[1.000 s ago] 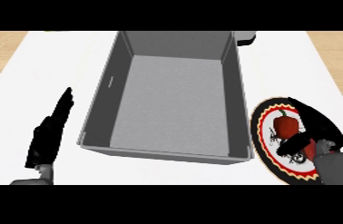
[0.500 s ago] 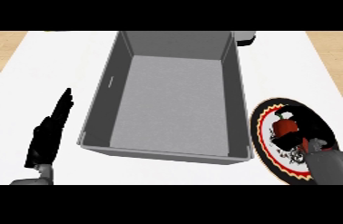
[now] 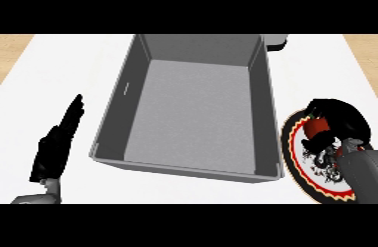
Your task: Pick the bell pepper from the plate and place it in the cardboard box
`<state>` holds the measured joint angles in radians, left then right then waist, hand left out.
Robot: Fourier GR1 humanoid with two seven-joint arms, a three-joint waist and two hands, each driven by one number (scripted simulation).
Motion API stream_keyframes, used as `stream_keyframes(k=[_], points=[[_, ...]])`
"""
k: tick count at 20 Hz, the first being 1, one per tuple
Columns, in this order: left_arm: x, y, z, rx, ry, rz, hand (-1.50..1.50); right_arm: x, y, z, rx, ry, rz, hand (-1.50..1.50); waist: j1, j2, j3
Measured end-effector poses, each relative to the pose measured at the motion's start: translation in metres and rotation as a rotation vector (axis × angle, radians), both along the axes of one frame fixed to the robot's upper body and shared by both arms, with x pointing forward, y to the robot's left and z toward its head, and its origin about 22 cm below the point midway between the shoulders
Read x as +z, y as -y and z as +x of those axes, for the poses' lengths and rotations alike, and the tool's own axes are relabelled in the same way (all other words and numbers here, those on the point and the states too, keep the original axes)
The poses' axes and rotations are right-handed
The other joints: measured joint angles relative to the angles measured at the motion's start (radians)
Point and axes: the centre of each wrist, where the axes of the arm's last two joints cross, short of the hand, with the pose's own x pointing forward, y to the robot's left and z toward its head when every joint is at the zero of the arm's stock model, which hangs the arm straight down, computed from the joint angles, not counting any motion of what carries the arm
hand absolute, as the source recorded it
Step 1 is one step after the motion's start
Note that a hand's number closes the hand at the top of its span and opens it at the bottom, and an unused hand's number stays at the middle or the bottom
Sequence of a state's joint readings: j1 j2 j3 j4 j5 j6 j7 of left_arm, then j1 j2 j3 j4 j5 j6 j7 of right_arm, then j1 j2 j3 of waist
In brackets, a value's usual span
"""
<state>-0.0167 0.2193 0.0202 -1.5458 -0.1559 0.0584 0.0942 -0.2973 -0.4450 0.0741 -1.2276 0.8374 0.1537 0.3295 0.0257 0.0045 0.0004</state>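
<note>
You've got one grey open-top rectangular box (image 3: pixel 196 113) at centre, one round plate with red-cream rim and dark pattern (image 3: pixel 299 161) at 4 o'clock, one red bell pepper (image 3: pixel 317 126), two black hands. Pepper: small, red, mostly hidden, on plate's upper part, under right hand (image 3: pixel 341 122), whose fingers curl round it. Left hand (image 3: pixel 57 143) at 8 o'clock, fingers straight, resting edge-on, well apart from box. Surface: white counter (image 3: pixel 59 76); tan wood strips (image 3: pixel 16 46) at both top corners; dark object (image 3: pixel 276 41) behind box at 1 o'clock.
</note>
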Motion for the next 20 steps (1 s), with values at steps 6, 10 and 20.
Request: stream_keyframes(k=[6,10,20], points=[[0.006,0.014,0.009,-0.068,0.022,0.001,0.0,0.041,-0.031,0.033,0.524,0.089,-0.051,1.5,0.075,0.021,0.004],[0.004,0.02,0.01,-0.075,0.024,0.0,0.0,0.061,-0.022,0.056,0.728,0.163,-0.062,1.5,0.076,0.025,0.004],[0.0,0.014,0.008,-0.04,0.006,0.006,0.0,0.11,-0.011,0.11,0.991,0.342,0.268,1.5,0.043,0.014,0.002]])
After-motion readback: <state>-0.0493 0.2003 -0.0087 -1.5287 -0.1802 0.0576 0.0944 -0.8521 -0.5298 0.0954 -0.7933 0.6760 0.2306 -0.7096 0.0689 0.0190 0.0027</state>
